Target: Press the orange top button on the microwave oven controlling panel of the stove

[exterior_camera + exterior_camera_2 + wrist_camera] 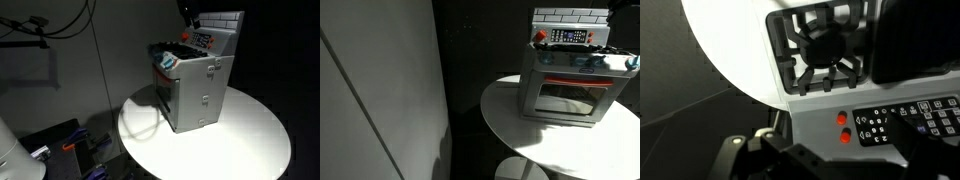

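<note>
Two targets: upper orange button (843, 118) above lower orange button (846, 137), beside microwave oven controlling panel (902, 120) on stove (570, 85), white table (250, 130) | hand (768, 152) low in wrist view, apart-or-together cannot tell | centre fingertip over upper button, press straight, avoid lower

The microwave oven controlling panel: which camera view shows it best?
The wrist view. There the microwave oven controlling panel is close, and its two orange-red buttons and white keys are distinct. In both exterior views it is only a small strip at the upright back of the stove; single buttons blur.
</note>
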Controlling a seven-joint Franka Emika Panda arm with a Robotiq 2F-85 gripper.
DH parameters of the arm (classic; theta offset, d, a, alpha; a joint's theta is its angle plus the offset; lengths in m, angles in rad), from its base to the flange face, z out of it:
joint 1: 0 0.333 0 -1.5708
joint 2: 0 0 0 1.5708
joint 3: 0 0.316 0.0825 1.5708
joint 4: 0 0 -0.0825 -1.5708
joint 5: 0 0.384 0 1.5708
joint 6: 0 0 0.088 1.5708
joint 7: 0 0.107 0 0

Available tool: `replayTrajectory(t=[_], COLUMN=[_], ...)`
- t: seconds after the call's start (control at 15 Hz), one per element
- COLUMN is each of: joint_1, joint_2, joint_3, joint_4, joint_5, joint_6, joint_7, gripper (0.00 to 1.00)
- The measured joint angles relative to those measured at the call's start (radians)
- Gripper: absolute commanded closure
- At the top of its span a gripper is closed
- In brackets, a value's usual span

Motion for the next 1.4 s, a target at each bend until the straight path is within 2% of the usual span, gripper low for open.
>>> replayTrajectory(t=[0.73, 1.4], joint_1=[0.008, 0.019], joint_2=[0.179, 0.251], joint_3=[-0.031, -0.069], joint_4=[0.119, 0.181], joint_5=[0.014, 0.014], joint_6=[0.085, 0.085], joint_7=[0.096, 0.155], gripper=[0.00, 0.00])
